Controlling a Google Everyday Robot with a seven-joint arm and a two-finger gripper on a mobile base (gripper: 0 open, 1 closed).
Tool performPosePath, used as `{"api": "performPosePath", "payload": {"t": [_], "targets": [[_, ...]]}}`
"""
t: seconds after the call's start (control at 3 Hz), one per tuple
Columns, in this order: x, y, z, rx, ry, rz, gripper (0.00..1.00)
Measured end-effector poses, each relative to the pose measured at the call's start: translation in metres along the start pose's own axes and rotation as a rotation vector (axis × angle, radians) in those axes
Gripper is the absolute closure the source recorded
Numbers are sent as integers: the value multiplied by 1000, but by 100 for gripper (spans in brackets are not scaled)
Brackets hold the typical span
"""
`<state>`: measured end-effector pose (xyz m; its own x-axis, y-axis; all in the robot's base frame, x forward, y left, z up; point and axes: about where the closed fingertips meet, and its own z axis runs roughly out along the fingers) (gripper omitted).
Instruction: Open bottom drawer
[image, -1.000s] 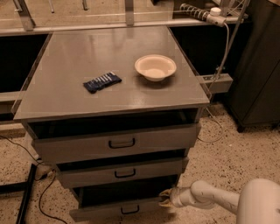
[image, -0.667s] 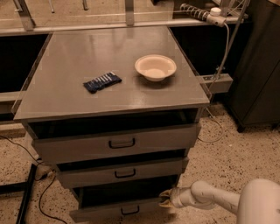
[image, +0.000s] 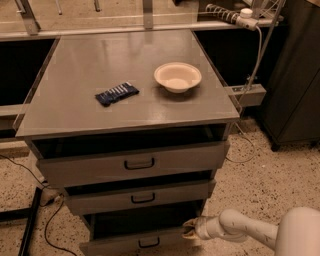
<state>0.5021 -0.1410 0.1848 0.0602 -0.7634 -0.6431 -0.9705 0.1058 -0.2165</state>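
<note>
Gripper: the gripper (image: 190, 231) is low at the front right of the cabinet, at the right end of the bottom drawer's top edge, touching it or just beside it; the white arm (image: 247, 232) reaches in from the lower right.
Grip state: it is spread, not closed on the edge.
Bottom drawer: the bottom drawer (image: 117, 246) is the lowest of three grey fronts, partly cut by the lower edge of the view. Its black loop handle (image: 149, 244) sits mid-front, well left of the gripper and untouched.
Progress: a dark gap shows above the bottom front, which stands forward of the drawer above. Judged partly open, though the other two drawers show similar gaps, so the amount is uncertain.
Remaining: judged that a further outward pull is needed before the drawer counts as clearly open.
Middle drawer: the middle drawer (image: 100, 201) carries its own black handle; nothing is at it.
Top drawer: the top drawer (image: 90, 167) is the widest front, directly under the bench top.
Bench: the bench (image: 75, 112) carries a dark blue packet (image: 117, 93) left of centre and a pale bowl (image: 177, 76) to its right, well apart, both away from the work.
</note>
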Motion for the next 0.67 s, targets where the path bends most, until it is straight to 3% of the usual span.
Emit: {"api": "performPosePath", "payload": {"t": [0.67], "targets": [[6,11,0,-7,-34,18,12]]}}
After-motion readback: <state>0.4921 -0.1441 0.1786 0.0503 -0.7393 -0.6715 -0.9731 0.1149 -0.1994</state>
